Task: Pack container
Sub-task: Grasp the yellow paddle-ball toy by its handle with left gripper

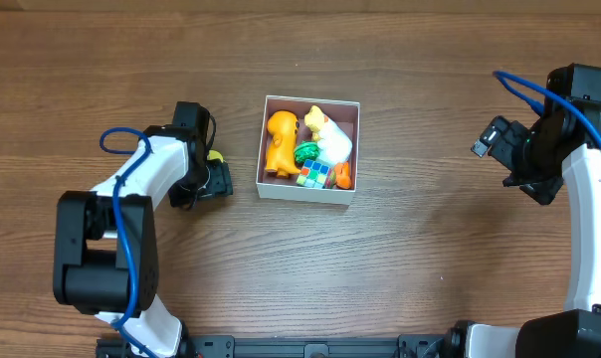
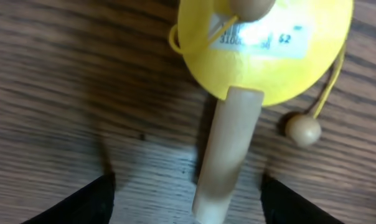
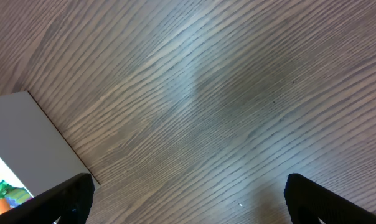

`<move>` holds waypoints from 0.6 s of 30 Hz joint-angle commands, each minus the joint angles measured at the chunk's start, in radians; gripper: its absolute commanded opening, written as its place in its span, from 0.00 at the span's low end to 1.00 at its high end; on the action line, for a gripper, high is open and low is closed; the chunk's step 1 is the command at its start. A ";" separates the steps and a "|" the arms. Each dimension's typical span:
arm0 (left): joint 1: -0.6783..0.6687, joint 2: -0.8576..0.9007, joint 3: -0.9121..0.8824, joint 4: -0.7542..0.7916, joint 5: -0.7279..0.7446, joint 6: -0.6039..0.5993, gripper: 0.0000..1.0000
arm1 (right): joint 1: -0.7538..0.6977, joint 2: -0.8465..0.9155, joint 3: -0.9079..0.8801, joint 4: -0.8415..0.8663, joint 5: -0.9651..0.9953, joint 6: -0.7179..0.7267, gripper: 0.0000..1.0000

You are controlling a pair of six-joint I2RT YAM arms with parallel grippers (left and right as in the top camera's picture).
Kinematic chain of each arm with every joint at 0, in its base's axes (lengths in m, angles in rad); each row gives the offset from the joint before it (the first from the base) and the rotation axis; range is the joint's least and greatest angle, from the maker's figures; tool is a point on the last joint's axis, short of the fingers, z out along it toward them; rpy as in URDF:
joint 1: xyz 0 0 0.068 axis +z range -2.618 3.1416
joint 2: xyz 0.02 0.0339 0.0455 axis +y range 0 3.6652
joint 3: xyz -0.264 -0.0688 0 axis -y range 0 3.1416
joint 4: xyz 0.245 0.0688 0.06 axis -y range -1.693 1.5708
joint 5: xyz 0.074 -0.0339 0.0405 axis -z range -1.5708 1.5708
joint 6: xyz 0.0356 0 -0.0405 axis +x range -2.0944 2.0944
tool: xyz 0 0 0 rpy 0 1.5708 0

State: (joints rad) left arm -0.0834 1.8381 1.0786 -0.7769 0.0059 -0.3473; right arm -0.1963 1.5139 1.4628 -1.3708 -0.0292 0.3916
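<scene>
The container (image 1: 277,189) sits mid-table, a shallow white-walled box holding an orange toy animal (image 1: 280,142), a white and yellow toy (image 1: 328,133), a green piece (image 1: 307,152) and a colour cube (image 1: 314,175). Its corner also shows in the right wrist view (image 3: 26,140). My left gripper (image 1: 213,171) is low at the table left of the container, open, its fingers (image 2: 187,200) either side of the wooden handle of a yellow disc toy (image 2: 266,46) with a bead on a string (image 2: 302,129). My right gripper (image 1: 500,149) is open and empty, raised at the far right.
Bare wooden table lies between the container and the right arm. The right arm's blue cable (image 1: 529,91) loops above its wrist. The left arm's base (image 1: 210,344) stands at the front left.
</scene>
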 commanded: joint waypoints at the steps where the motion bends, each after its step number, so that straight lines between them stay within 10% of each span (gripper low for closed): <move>1: 0.003 0.046 -0.012 0.016 0.014 -0.027 0.67 | -0.002 -0.008 0.002 0.005 0.001 -0.003 1.00; 18: 0.003 0.047 -0.012 0.058 -0.012 0.233 0.11 | -0.002 -0.008 0.002 0.005 0.001 -0.003 1.00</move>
State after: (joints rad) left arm -0.0834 1.8423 1.0790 -0.7357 -0.0261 -0.2317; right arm -0.1963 1.5139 1.4628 -1.3712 -0.0292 0.3916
